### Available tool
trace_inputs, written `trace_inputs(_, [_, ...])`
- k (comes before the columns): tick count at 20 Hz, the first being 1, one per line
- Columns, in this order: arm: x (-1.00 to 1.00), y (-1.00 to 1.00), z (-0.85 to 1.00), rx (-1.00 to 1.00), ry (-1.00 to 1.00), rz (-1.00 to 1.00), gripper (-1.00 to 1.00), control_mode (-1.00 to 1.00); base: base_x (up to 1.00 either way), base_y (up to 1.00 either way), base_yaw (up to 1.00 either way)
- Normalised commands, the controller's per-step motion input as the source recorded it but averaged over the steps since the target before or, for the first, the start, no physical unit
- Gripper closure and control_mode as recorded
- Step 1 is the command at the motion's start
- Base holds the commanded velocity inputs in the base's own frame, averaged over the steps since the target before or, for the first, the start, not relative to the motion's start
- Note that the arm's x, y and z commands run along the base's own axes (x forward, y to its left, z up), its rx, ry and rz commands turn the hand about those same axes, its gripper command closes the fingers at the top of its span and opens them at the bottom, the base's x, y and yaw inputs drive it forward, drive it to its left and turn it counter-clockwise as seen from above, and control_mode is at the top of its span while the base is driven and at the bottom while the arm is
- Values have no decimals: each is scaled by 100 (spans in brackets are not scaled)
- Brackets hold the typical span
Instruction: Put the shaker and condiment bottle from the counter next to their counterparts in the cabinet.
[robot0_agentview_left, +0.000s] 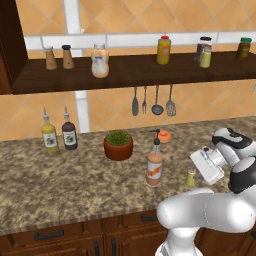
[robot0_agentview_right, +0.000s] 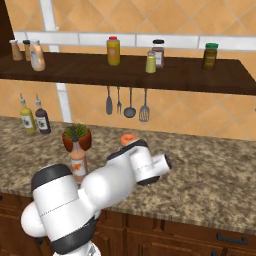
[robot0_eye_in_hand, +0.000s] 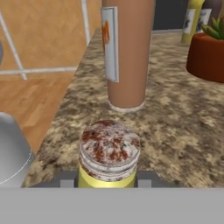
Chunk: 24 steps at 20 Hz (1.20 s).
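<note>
The gripper (robot0_eye_in_hand: 107, 178) has its jaws clamped on the upright shaker (robot0_agentview_left: 191, 177), which stands near the counter's (robot0_agentview_left: 75, 185) front edge, just beside the condiment bottle (robot0_agentview_left: 154, 169). The cabinet (robot0_agentview_left: 140, 70) lies straight above and behind, so I'd expect a lift.

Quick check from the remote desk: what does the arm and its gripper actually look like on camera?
The arm is built of glossy white, rounded segments with dark grey to black bands at the joints. Its wrist ends in a boxy white hand. The gripper has two small dark grey finger tips. No cables or markings show.
</note>
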Motion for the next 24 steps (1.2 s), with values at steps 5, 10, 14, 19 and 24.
trace_inputs(5, [0,-1,45,-2,0,-1,100,-100,0,0,0])
trace_inputs(10, [-1,-1,39,-5,0,-6,100,-100,0,0,0])
trace_inputs(14, [0,-2,38,-12,0,-14,100,-100,0,0,0])
trace_inputs(19, [0,0,48,-11,0,-17,100,-100,0,0,0])
trace_inputs(24, [0,0,52,-10,0,-18,100,-100,0,0,0])
